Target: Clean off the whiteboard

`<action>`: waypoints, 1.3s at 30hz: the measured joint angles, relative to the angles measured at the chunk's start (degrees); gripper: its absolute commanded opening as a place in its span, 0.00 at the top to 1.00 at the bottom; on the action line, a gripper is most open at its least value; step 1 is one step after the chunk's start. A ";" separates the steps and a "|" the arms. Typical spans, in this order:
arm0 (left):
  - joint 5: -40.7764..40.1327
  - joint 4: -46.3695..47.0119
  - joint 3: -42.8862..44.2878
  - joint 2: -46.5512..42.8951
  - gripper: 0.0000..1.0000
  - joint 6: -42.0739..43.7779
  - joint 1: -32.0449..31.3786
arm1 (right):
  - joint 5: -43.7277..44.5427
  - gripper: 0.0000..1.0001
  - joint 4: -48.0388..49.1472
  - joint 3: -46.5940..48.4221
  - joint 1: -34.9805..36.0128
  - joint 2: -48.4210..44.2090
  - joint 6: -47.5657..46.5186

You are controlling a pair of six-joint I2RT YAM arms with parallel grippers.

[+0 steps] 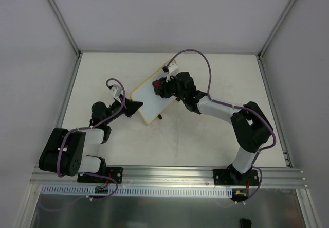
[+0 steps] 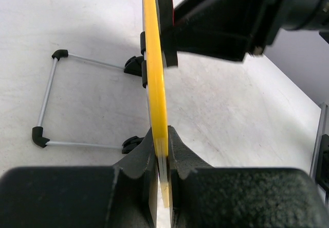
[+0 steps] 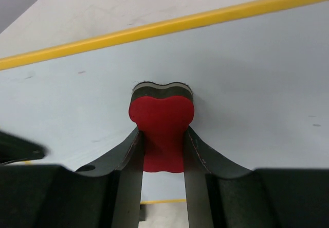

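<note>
Mid-surface (image 1: 205, 135) in the top view sits the whiteboard (image 1: 149, 97), turned on a diagonal with its white face showing to the camera and a thin yellow frame round it. The left end effector (image 1: 136, 107) comes in at the board's lower-left edge and is clamped on that edge. The right end effector (image 1: 158, 85) is over the board's upper-right part, closed on a little red eraser (image 1: 156, 83) that sits on the face. One black foot (image 1: 160, 117) pokes out just past the board's lower-right edge.

Left wrist cam: you're looking at the board edge-on, so it's basically a yellow strip running up the frame, with the two fingers pinched tight on either side of it at the bottom. Left of the board there's a wire stand (image 2: 45, 102) with black corner pieces, lying on the surface and hooked to the board's back. Right of the board, up top, the other arm's end effector presses the eraser's dark pad flat against the face.

Right wrist cam: eraser squeezed between both fingers, its felt end touching the white face, just below the yellow frame. A few faint specks on the board, way too small to read as writing.
</note>
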 measured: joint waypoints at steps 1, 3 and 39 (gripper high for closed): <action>0.02 0.00 0.00 0.00 1.00 0.02 0.00 | 0.31 1.00 -0.09 0.00 -1.11 0.00 -0.02; 0.33 0.00 0.00 0.00 1.00 0.04 -0.02 | 0.87 1.00 -0.26 0.00 -4.11 0.00 -0.04; -0.09 0.00 0.00 -0.02 1.00 -0.02 -0.02 | 7.15 1.00 0.13 -1.07 9.20 -0.11 -3.04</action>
